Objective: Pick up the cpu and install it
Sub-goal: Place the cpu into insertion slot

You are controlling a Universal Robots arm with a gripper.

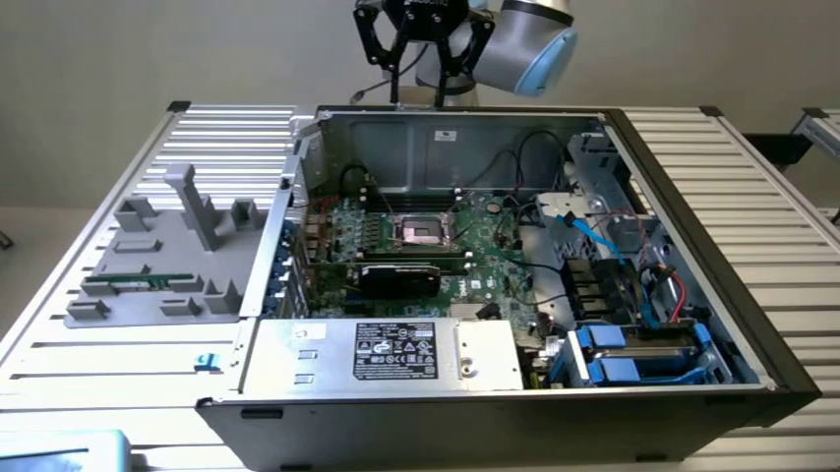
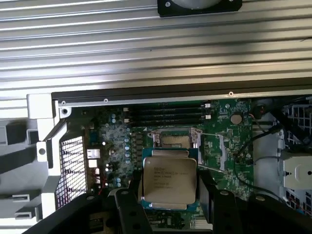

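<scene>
Chip against socket is the relation that counts here: the small flat square cpu with a pale silver-beige metal lid (image 2: pixel 169 181) sits clamped between the two black fingers (image 2: pixel 208 197) of the arm's black gripper (image 2: pixel 169 197), one finger on each of two opposite edges, printed face toward the wrist camera. The jaws stand part-way apart, no wider than the chip they grip. In the wrist view the square metal-framed processor socket (image 2: pixel 174 142) on the green motherboard (image 2: pixel 234 146) shows just past one edge of the cpu and is partly covered by it, so the chip looks close to lined up over it but offset a little to one side. The chip's edges run roughly parallel to the socket frame; being square, it has no long axis to speak of, and I cannot tell which corner is keyed. From the exterior view the gripper (image 1: pixel 423 54) hangs high over the open grey-metal computer case (image 1: pixel 525 123), which lies on the ribbed aluminium table (image 1: pixel 735 177), while the socket (image 1: pixel 427 231) lies well below it on the case floor, almost straight beneath, bare and uncovered; the cpu is carried, not yet seated
</scene>
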